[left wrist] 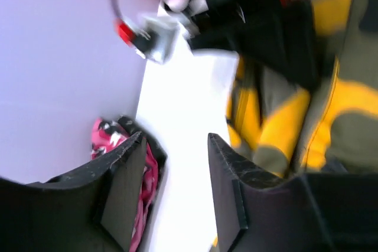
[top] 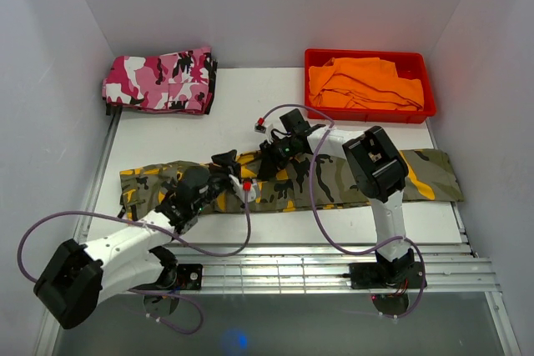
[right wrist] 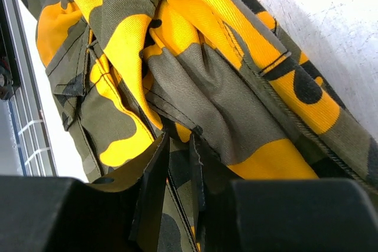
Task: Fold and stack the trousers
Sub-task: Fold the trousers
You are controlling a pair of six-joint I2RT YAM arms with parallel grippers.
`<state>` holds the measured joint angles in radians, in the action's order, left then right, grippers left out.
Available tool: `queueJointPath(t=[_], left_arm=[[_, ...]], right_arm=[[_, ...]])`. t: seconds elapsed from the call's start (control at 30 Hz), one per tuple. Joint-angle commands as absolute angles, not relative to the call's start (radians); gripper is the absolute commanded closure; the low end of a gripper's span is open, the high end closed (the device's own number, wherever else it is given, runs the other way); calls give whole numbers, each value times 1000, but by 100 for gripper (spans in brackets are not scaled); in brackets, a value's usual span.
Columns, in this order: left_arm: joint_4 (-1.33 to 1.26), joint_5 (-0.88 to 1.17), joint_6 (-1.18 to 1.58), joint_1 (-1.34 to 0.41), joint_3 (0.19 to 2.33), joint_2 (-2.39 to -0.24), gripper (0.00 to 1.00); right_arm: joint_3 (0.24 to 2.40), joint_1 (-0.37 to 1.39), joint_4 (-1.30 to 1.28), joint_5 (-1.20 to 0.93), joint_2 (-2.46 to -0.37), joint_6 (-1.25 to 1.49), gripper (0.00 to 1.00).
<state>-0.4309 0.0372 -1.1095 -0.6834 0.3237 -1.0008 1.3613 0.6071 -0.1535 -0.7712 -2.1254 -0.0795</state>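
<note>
Olive and yellow camouflage trousers (top: 334,177) lie stretched across the middle of the table. They fill the right wrist view (right wrist: 224,81) and show at the right of the left wrist view (left wrist: 283,116). My right gripper (top: 269,158) reaches left over their middle. Its jaws (right wrist: 180,146) are nearly closed, with a fold of this fabric pinched between them. My left gripper (top: 227,160) hovers next to it over the trousers' left half. In its own view (left wrist: 175,151) it is open and empty, with white table between the fingers. Folded pink camouflage trousers (top: 158,81) lie at the back left.
A red bin (top: 421,64) holding orange cloth (top: 363,85) stands at the back right. Purple cables loop from both arms over the table's front. A metal rail (top: 317,268) runs along the near edge. Walls close in on the left, back and right.
</note>
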Motion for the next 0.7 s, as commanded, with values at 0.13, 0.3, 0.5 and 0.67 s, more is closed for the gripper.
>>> queueJointPath(t=[0.13,0.3,0.5,0.67], left_arm=[[250,268,-487,-514,786,-1165,68],[439,391,-330,-413,982,-1409,76],[485,319,-171,-407,1040,-1578,71],[503,273,-42,-402,1089,-1686,59]], right_arm=[[1319,607,-118,-653,-2166,-89,73],[1272,607,-89,-646,-2148,-97,78],[1235,611,-57,-627,-2135,-101,83],[1206,614,-43,-626,-2131,-89,84]])
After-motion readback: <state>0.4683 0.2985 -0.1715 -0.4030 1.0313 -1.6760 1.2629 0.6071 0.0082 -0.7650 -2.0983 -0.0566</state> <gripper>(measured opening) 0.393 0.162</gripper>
